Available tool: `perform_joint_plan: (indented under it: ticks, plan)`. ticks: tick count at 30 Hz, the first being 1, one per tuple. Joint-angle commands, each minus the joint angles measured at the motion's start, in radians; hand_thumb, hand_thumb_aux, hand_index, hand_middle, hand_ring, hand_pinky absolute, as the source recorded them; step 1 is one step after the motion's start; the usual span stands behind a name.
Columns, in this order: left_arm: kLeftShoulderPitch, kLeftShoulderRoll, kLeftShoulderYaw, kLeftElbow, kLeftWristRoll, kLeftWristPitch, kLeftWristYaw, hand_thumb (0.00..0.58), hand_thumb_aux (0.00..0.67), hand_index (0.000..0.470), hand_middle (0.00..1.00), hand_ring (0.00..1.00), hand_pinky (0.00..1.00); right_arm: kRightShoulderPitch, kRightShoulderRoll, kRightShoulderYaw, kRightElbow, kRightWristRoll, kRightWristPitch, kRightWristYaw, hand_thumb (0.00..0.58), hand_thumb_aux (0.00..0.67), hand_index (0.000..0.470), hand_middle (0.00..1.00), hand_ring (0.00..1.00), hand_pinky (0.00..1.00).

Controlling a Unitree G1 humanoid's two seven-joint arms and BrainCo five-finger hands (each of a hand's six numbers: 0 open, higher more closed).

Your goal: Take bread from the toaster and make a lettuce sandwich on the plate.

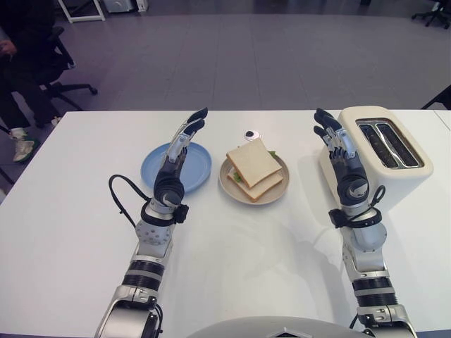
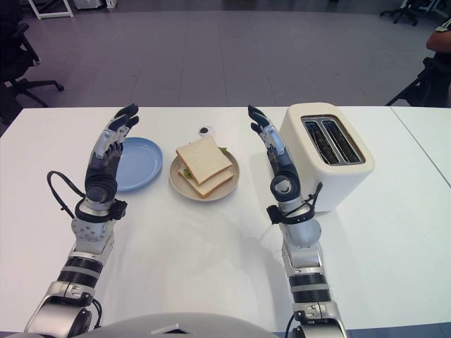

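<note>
Left eye view: sandwich (image 1: 255, 167) sits stacked on the tan plate (image 1: 223, 182), lettuce (image 1: 272, 153) peeking out, so assembly looks done. Toaster (image 1: 384, 151) slots seem empty.

Right eye view: your left hand (image 2: 106, 165) is raised by the blue plate (image 2: 148, 165) and your right hand (image 2: 278, 165) beside the toaster. Both have fingers straight, holding nothing, prob. just standing clear.

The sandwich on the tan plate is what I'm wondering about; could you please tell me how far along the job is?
Done: the sandwich sits on the tan plate, lettuce showing between its slices, and the toaster slots look empty. In hand: nothing; left hand and right hand are open. Left: apparently nothing.
</note>
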Motion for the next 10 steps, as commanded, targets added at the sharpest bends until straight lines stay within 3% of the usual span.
perform_joint_plan:
  ticks: [1, 10]
  plan:
    - [-0.001, -0.008, 0.012, 0.022, 0.012, -0.004, -0.025, 0.000, 0.000, 0.000, 0.00, 0.00, 0.00, -0.022, 0.003, -0.005, 0.032, -0.018, -0.007, 0.001, 0.000, 0.000, 0.000, 0.00, 0.00, 0.00]
    - [-0.021, -0.026, 0.033, 0.060, 0.016, -0.018, -0.055, 0.000, 0.000, 0.000, 0.00, 0.00, 0.00, -0.054, 0.002, -0.003, 0.085, -0.047, -0.021, -0.004, 0.000, 0.000, 0.000, 0.00, 0.00, 0.00]
